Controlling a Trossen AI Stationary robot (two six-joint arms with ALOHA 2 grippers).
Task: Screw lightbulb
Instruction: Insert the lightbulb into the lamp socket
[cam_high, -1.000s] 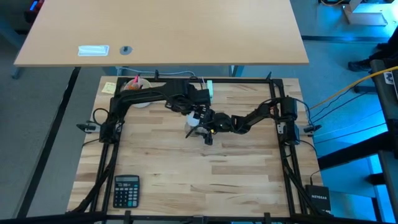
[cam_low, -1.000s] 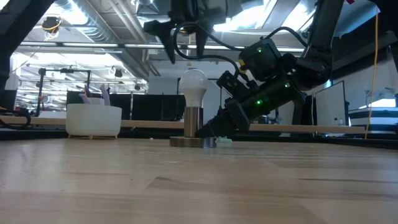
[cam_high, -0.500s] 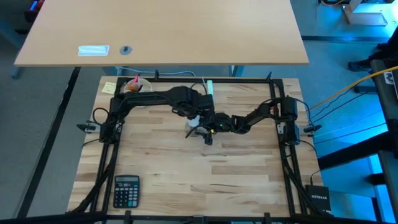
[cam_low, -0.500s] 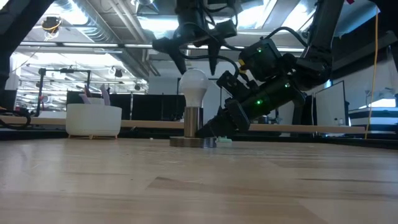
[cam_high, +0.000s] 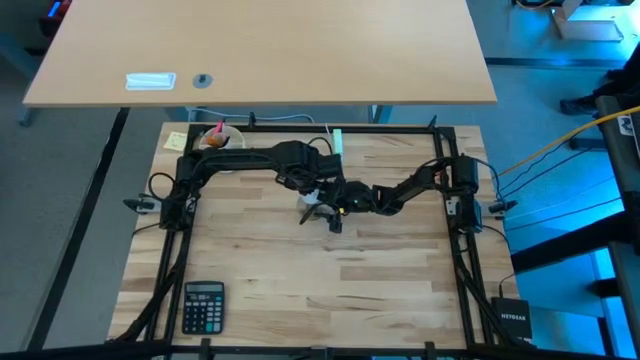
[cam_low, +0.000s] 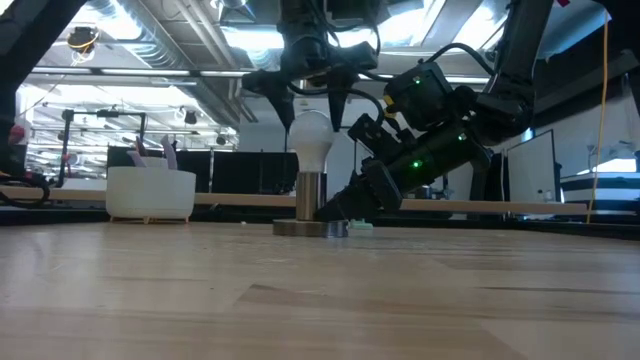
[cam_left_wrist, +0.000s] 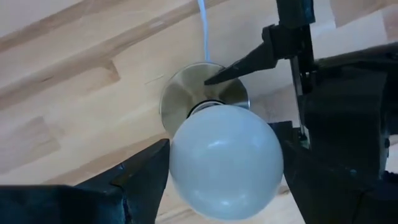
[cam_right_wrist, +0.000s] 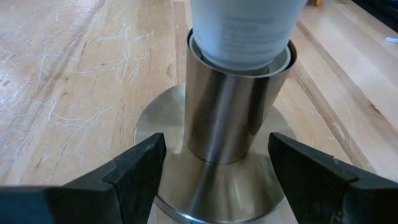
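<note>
The white frosted lightbulb (cam_low: 310, 135) stands upright with its base in the metal cylinder (cam_right_wrist: 236, 106) of the socket. The socket's round disc (cam_low: 310, 228) lies flat on the table. My left gripper (cam_low: 305, 100) points down over the bulb and is open, one finger on each side of the bulb's round top (cam_left_wrist: 227, 162). My right gripper (cam_low: 338, 214) slants down from the table's right and is open, with its fingers (cam_right_wrist: 134, 168) on either side of the cylinder, over the disc. Both also show in the high view, the left gripper (cam_high: 314, 187) and the right gripper (cam_high: 330, 207). My left gripper's fingers (cam_left_wrist: 152, 171) stand very close to the two sides of the bulb's widest part, from above. I cannot tell whether they touch it. My right gripper's fingertips (cam_left_wrist: 214, 78) lie low over the disc beside the cylinder. I cannot tell whether they rest on it.
A thin white cord (cam_left_wrist: 202, 25) runs from the disc toward the far edge. A white bowl (cam_high: 222, 138) stands at the far left corner. A calculator (cam_high: 203, 305) lies near the front left. Bare wood lies in front of the socket.
My left gripper has come down from above the bulb and a little toward the near edge. It has turned about its own axis, and its fingers now straddle the bulb's top. The bulb, the socket and my right gripper have kept still.
</note>
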